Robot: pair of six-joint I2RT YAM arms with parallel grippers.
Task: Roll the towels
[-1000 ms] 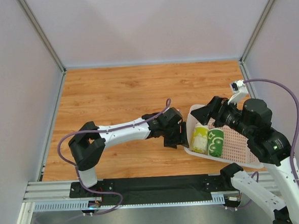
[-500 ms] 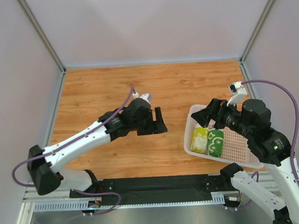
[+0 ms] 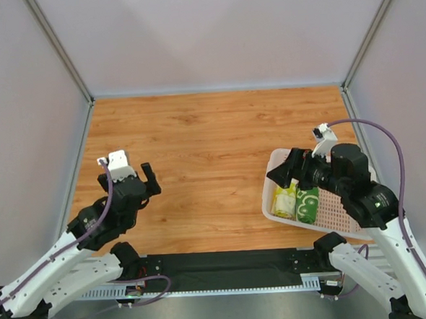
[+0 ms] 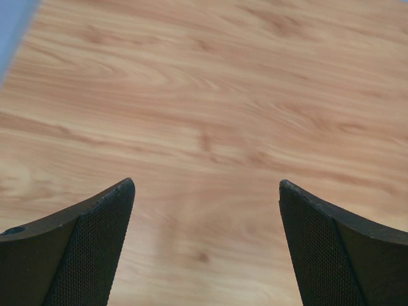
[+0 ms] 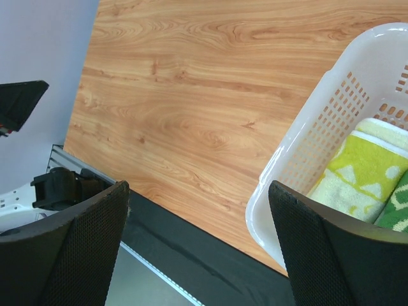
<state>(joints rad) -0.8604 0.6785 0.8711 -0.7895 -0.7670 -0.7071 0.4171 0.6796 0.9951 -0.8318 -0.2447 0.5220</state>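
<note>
Two rolled towels lie side by side in the white perforated basket (image 3: pixel 339 209) at the right. The pale yellow towel (image 3: pixel 283 201) is on the left and the dark green one (image 3: pixel 307 204) is next to it. In the right wrist view the yellow towel (image 5: pixel 360 169) and a corner of the green towel (image 5: pixel 396 210) show inside the basket (image 5: pixel 306 153). My right gripper (image 3: pixel 284 171) is open and empty, above the basket's left end. My left gripper (image 3: pixel 151 181) is open and empty over bare wood at the left; in its wrist view (image 4: pixel 207 210) only table shows.
Grey walls stand on three sides of the wooden table (image 3: pixel 212 138). A black base rail (image 3: pixel 226 263) runs along the near edge. The basket sits close to the right wall and the front edge.
My left arm has pulled back from beside the basket, across the table to the far left near its base. My right gripper has shifted slightly down and left over the basket.
</note>
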